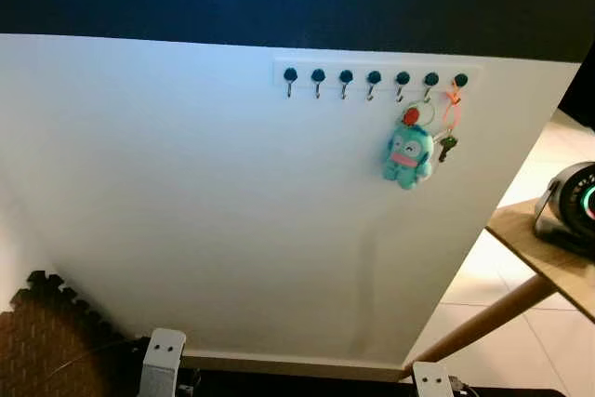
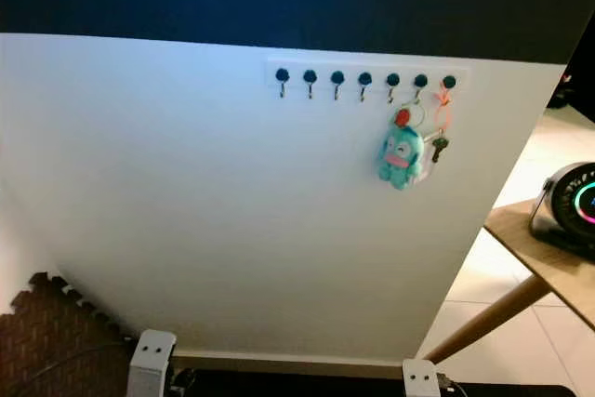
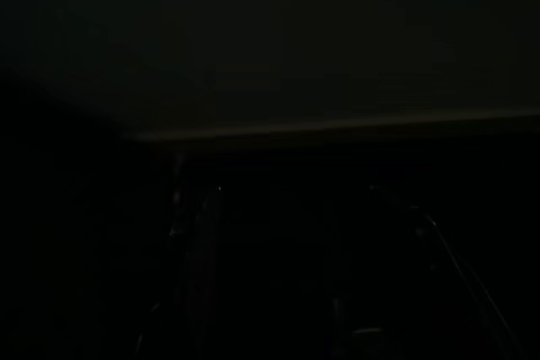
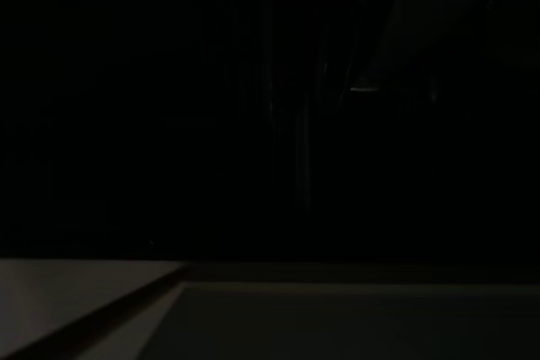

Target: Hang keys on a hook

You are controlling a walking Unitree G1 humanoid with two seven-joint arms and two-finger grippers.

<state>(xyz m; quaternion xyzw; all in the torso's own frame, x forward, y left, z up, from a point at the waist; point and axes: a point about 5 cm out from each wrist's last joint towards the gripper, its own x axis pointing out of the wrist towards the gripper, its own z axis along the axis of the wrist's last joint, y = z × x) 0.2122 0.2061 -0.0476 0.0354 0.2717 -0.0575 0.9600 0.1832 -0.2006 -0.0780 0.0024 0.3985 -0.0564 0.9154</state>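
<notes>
The keys [image 1: 446, 146], with a teal plush charm [image 1: 407, 155], hang from the two rightmost hooks of the hook rail [image 1: 372, 77] on the white wall [image 1: 186, 211]; both arms are moving slowly, jaw state indeterminate, so any bump could dislodge them.

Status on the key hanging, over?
Both arms hang low, tools too dark to read. Keys with teal plush charm hang from the rightmost hooks of the rack. Nothing in the way.
</notes>
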